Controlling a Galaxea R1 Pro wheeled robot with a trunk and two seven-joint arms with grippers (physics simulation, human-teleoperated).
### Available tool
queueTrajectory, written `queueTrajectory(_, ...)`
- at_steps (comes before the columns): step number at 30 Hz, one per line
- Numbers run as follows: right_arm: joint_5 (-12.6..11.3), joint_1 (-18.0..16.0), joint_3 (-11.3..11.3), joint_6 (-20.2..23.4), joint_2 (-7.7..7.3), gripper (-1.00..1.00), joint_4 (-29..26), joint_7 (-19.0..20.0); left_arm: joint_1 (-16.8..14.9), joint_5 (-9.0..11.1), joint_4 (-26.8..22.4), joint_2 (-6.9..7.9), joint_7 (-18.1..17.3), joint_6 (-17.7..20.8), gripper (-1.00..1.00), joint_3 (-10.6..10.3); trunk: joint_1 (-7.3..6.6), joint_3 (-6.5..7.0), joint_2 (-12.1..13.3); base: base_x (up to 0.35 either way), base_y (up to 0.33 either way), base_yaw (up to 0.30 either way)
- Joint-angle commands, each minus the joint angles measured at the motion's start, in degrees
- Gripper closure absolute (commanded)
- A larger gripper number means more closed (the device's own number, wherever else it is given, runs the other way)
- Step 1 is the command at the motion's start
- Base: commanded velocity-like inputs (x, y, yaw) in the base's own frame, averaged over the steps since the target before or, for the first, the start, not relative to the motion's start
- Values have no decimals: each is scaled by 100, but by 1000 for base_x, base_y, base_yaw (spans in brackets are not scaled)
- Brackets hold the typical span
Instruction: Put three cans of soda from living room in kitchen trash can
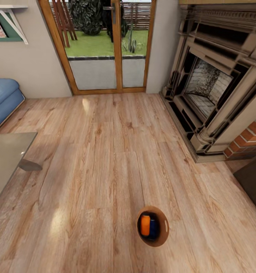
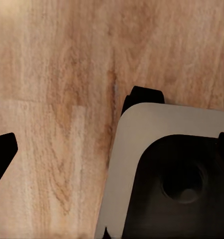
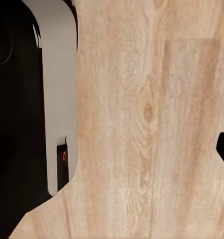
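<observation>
The trash can point(image 1: 153, 226) stands on the wood floor point(image 1: 105, 151) low in the head view, in the living room by the fireplace point(image 1: 211, 87). An orange soda can point(image 1: 145, 225) and a blue soda can point(image 1: 153, 228) lie inside, side by side, long ways pointing toward the glass door point(image 1: 105, 45). I see no third can. I cannot tell which arm is nearer, or whether the grippers are open.

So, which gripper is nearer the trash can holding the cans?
Probably right: the trash can stands ahead, slightly right of centre. Left gripper and right gripper both hang over floor beside the robot's base.
</observation>
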Motion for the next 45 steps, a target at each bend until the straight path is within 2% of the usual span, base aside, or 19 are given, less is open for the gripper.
queueTrajectory(1,-31,0,-4,-27,1,-100,31,0,40,2,22,6,0,-23,-100,0,-23,25,42,0,0,0)
queueTrajectory(7,-125,0,-34,-113,-18,-100,352,-1,291,-28,53,4,1,-55,-100,-5,-154,177,282,0,0,0)
queueTrajectory(21,-144,0,-41,-129,-31,-100,474,-15,767,-52,60,3,17,-74,-100,-9,-462,547,844,0,0,0)
queueTrajectory(29,-116,0,26,-133,3,-100,491,-518,830,-56,65,3,58,-79,-100,-9,-638,757,1165,0,0,0)
queueTrajectory(45,-61,0,78,-134,7,-100,494,-596,840,-73,60,-53,74,-80,-100,-30,-989,1110,1806,0,0,0)
